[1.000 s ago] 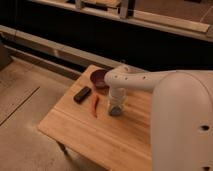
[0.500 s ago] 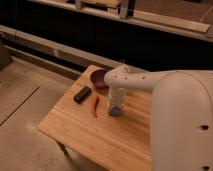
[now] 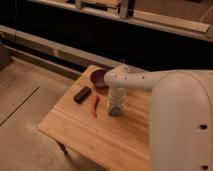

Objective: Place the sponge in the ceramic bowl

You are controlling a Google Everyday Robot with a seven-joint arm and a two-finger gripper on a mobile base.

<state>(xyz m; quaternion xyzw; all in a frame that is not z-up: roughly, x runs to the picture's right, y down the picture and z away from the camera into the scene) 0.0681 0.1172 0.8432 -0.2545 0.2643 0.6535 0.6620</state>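
Observation:
The ceramic bowl (image 3: pixel 99 78), small, round and dark maroon, sits near the far edge of the wooden table (image 3: pixel 80 127). My white arm reaches over the table from the right, with the gripper (image 3: pixel 115 107) pointing straight down just right of and nearer than the bowl. A small blue-grey patch, the sponge (image 3: pixel 115 112), shows at the gripper's lower end. The gripper covers most of it, and I cannot tell whether it is held or lying on the wood.
A black rectangular block (image 3: pixel 82 94) lies left of the gripper. A thin red object (image 3: pixel 95 105) lies between the block and the gripper. The table's left and front edges drop off to a concrete floor. A dark wall runs behind.

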